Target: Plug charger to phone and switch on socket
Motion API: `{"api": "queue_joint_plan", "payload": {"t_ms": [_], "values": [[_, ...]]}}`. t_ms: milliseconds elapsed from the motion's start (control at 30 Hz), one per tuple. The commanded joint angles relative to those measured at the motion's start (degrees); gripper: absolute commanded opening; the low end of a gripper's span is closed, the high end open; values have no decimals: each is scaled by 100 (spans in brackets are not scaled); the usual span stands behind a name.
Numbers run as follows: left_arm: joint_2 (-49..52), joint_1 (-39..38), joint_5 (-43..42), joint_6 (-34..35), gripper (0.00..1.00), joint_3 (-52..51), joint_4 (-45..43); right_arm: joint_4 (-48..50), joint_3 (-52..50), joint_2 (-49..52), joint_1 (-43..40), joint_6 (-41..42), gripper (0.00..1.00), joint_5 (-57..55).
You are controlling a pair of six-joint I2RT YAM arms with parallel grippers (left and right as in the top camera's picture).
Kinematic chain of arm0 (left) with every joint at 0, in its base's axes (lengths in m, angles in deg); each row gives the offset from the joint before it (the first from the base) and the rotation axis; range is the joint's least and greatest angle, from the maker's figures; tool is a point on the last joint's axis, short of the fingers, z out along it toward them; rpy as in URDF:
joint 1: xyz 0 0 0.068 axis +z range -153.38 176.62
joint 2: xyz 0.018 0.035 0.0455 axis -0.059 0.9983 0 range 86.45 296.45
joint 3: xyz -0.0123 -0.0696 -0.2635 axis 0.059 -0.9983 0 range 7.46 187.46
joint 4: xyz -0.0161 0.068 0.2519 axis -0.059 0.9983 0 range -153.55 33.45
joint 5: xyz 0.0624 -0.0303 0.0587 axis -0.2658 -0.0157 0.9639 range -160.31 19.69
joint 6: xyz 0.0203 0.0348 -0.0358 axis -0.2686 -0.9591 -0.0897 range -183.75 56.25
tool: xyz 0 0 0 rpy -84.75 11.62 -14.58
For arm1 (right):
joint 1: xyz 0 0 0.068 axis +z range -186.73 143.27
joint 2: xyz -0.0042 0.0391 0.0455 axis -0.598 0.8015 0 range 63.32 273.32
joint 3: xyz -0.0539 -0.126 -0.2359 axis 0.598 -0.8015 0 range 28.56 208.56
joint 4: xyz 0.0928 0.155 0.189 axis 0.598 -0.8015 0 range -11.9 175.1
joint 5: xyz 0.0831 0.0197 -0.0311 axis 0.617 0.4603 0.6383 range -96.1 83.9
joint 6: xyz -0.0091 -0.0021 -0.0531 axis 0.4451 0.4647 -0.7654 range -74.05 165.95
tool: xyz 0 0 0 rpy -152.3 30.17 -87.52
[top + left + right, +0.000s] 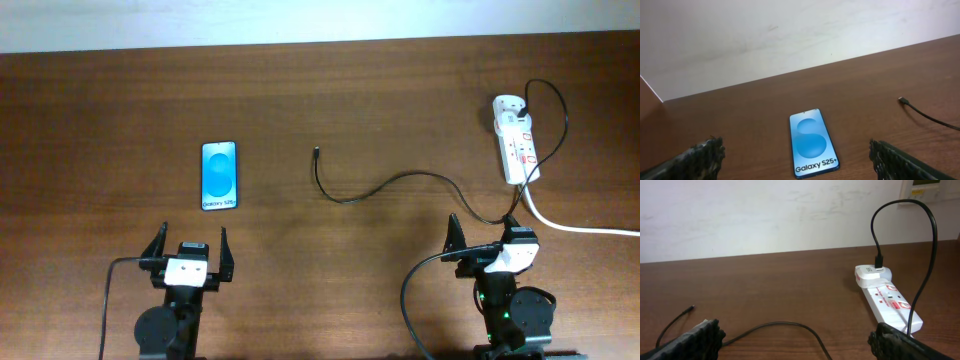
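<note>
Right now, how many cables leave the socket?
2. The black charger comes out of the adapter at the socket's far end; the thick white cord leaves its near end and runs right. None seems hidden.

Phone (812, 143) screen reads "Galaxy S25+"; socket (892, 304) labels unreadable.

The overhead camera looks straight down on the whole table (400, 90). Each wrist camera sits low at the near edge, facing the far wall (790, 35): left close to the phone (812, 145), right toward the socket (890, 302). Both catch the tip of the charger (930, 116).
</note>
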Motion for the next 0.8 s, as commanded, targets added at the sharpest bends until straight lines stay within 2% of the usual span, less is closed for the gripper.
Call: {"api": "queue_joint_plan", "payload": {"t_ms": [0, 67, 200, 300, 467, 600, 767], "values": [[-46, 20, -31, -46, 99, -11, 28, -39, -31, -17, -39, 2, 98, -50], [-46, 20, -116, -2, 99, -11, -42, -39, -31, -17, -39, 2, 99, -50], [31, 20, -114, 662, 99, 114, -352, -39, -31, -17, -39, 2, 98, -50], [476, 20, -173, 730, 99, 439, -356, -39, -31, -17, -39, 2, 98, -48], [1753, 20, -258, 730, 99, 1401, -356, -39, -31, -17, -39, 2, 98, -50], [3084, 20, -680, 728, 99, 2378, -304, -39, -31, -17, -39, 2, 98, -50], [4837, 20, -1040, 728, 99, 3801, 544, -39, -31, -17, -39, 2, 98, -50]]}}
